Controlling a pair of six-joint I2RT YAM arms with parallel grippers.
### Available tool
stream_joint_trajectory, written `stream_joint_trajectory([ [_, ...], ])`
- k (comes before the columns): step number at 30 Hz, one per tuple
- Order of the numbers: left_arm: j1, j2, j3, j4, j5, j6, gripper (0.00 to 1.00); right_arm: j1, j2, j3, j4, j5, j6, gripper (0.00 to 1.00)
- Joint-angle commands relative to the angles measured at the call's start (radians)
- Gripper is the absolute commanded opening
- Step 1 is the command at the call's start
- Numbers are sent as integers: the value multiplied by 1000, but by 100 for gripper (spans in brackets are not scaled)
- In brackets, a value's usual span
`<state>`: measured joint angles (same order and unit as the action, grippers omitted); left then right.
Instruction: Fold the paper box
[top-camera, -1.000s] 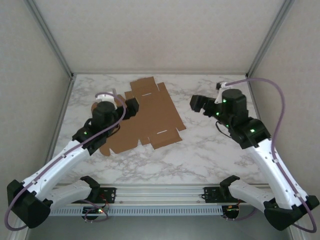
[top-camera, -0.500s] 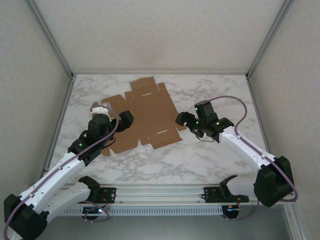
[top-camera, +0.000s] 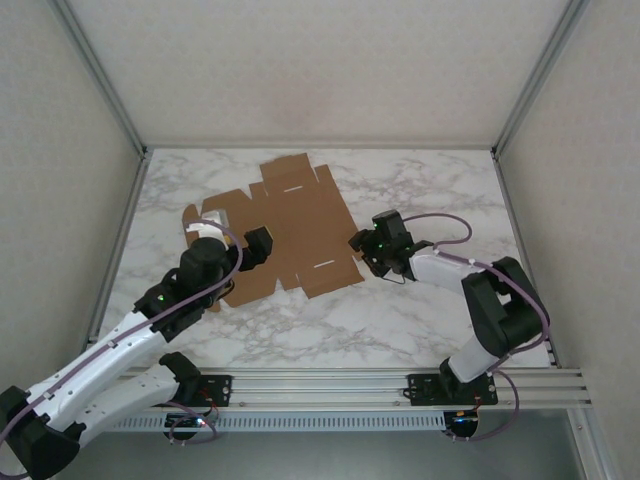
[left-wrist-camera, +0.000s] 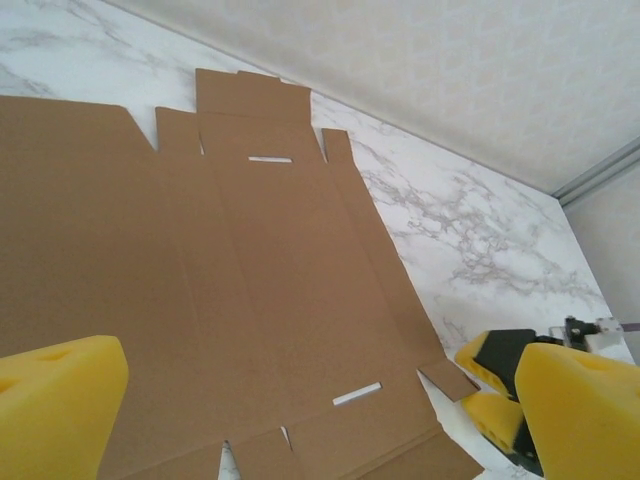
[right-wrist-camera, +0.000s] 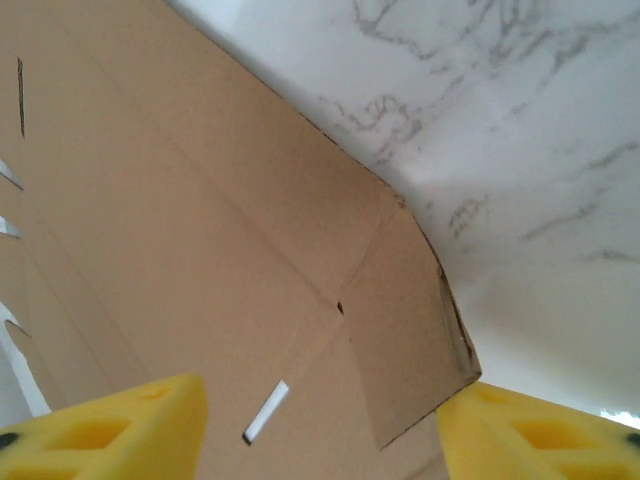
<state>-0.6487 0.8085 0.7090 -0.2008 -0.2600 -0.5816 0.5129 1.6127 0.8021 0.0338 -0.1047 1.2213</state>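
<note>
matt cardboard paper box (top-camera: 300, 225), smooth marble-look table (top-camera: 420, 320), yellow foam pads (left-wrist-camera: 60, 410)

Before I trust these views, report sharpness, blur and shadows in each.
Top external: even light, sharp, faint shadows under the arms on the table. Left wrist: paper box crisp, near yellow fingers soft. Right wrist: box corner sharp, pads blurred, soft shadow beneath the corner.

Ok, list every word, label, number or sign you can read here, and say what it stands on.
No readable text anywhere.
The paper box: plain brown cardboard, no print, even close up in both wrist views.
The table: marble pattern, no markings.
The left arm and right arm: small green lights, no lettering that can be made out.
</note>
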Motion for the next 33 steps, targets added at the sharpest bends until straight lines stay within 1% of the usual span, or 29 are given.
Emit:
stream_joint_trajectory([
  [1,-10,-2,44,-23,-66,29,100,4,50,-2,100,29,44,52],
  [3,-9,-2,49,-27,-88,24,100,2,73,14,108,33,36,43],
  [5,-4,2,60,-37,-109,9,100,-1,89,32,105,39,22,36],
  [10,12,26,83,-22,-114,-3,100,-24,137,62,91,19,-15,15],
  [13,22,65,112,-12,-102,-2,100,-53,150,90,32,5,-81,6],
  [15,30,89,127,6,-78,3,100,-81,143,131,-45,-1,-173,2],
  [17,39,103,133,33,-58,2,100,-108,139,185,-138,-9,-280,0],
  [19,47,126,145,52,-46,-3,100,-131,135,228,-182,-42,-400,0],
  [21,61,164,167,60,-27,-26,100,-143,138,286,-229,-84,-527,2],
  [22,76,191,180,68,9,-40,100,-145,144,323,-269,-99,-596,2],
  [23,91,218,197,74,56,-53,100,-145,141,351,-304,-84,-662,0],
  [24,103,242,211,80,87,-62,100,-144,132,356,-314,-70,-691,0],
  [27,136,304,244,109,143,-53,100,-146,78,332,-259,-51,-810,0],
  [28,153,332,271,101,178,-52,100,-145,65,328,-240,-49,-847,0],
  [31,208,466,413,-2,303,-59,100,-144,49,321,-185,-69,-961,0],
  [33,232,553,495,-35,365,-91,100,-144,46,309,-140,-88,-1025,0],
])
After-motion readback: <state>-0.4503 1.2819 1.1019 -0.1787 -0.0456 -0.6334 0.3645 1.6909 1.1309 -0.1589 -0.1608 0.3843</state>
